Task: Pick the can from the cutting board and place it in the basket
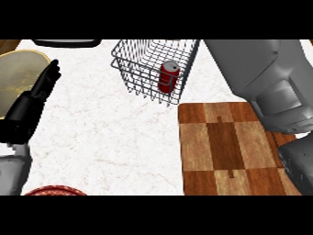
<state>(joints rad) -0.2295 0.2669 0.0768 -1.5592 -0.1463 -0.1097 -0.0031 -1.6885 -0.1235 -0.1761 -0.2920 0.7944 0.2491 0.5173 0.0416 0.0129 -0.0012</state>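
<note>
The white marbled bench [111,137] carries everything. Largest in view is the right grey forearm [274,87], slanting from the bench's near right corner up toward the far edge; the right hand itself is out of sight, so whether its fingers are released or clenched cannot be told. Next comes the wooden cutting board [226,147], lying at the near right part of the bench, its right side partly under the forearm, nothing standing on its visible surface. The wire basket [135,69] sits at the far edge near the middle, just beyond the board's far left corner. A pale round plate [6,82] lies at the far left edge. The left hand [30,108] rests over the bench's left side beside that plate, its fingers [49,75] straight and released, holding nothing. A dark object [67,42] shows at the far edge, and a red round rim [56,190] at the near edge. The red can [168,77] lies inside the basket, against its right wall
</note>
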